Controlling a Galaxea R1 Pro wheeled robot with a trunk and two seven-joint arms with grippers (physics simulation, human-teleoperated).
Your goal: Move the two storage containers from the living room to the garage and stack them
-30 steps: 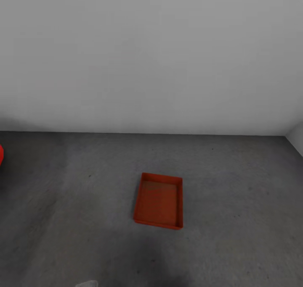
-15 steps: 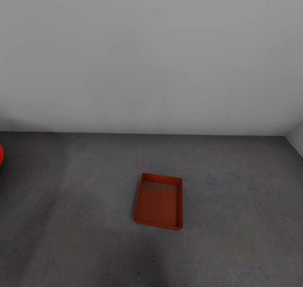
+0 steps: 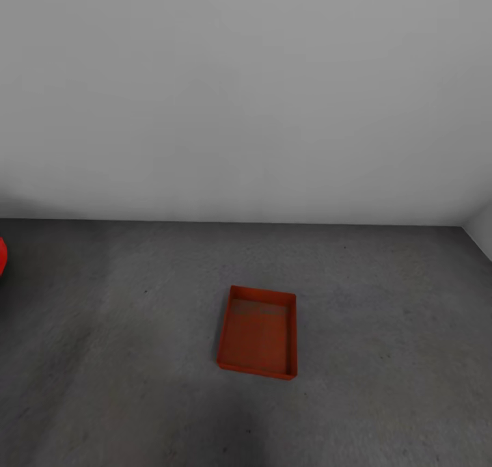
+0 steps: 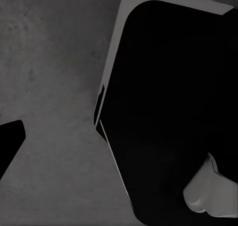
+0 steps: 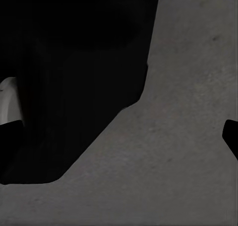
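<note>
My body (image 4: 168, 116), left wrist view, right half of frame: large matte black panel, rounded corners, thin pale grey edge along its upper left; pale grey moulded part at lower right. Black fingertip (image 4: 9, 141) at left edge.

Right wrist view, upper left: black bulk (image 5: 69, 72); pale sliver at left edge.

You held the right gripper (image 5: 121, 141) with its jaws spread wide, both dark fingertips (image 5: 10, 146) far apart and nothing between them. The left gripper (image 4: 119, 146) presented one dark fingertip (image 4: 9, 139); its partner was lost against the robot's dark chassis (image 4: 168, 112), so jaw spacing could not be read. Both wrists pointed downward beside that chassis.
</note>
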